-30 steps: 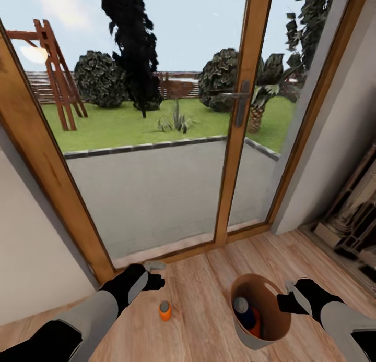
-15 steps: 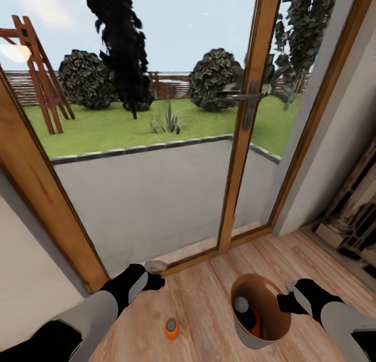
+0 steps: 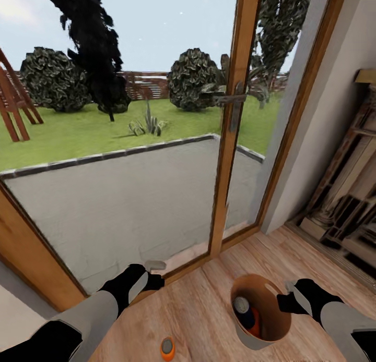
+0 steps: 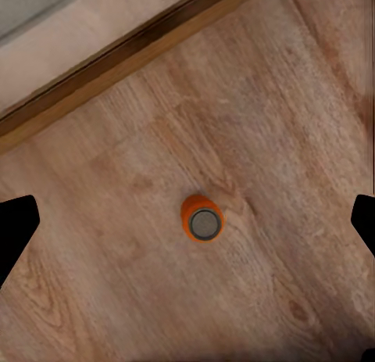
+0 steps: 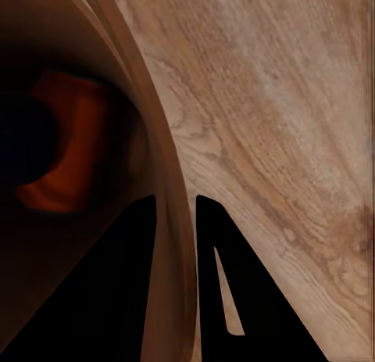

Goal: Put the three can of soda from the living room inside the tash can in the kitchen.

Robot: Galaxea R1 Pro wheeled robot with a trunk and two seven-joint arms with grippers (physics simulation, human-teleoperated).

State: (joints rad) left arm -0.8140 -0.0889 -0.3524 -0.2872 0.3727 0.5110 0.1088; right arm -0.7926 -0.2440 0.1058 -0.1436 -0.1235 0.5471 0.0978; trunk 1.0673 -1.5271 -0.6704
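An orange can of soda [image 3: 167, 348] stands upright on the plank floor at the bottom edge of the head view. My left gripper [image 3: 156, 274] hangs open above it. The left wrist view looks straight down on that can's [image 4: 203, 219] grey top, centred between the spread fingertips [image 4: 17, 225]. The tash can [image 3: 273, 305], grey outside and wood-toned inside, is at the lower right. My right gripper [image 3: 287, 297] is shut on its rim [image 5: 175, 245], one finger inside and one outside. In the bin lie a dark blue can [image 3: 241, 305] and an orange can [image 3: 255, 323].
A wood-framed glass door [image 3: 225, 158] with a lever handle [image 3: 234, 102] stands close ahead, with a terrace and garden beyond it. The ornate stone fireplace [image 3: 344, 205] fills the right side. A pale wall [image 3: 15, 320] shows at the lower left.
The whole view has swung: door frame and garden slid left and more of the fireplace shows. The floor can now sits lower in view. Both arms and the bin kept their places in the picture.
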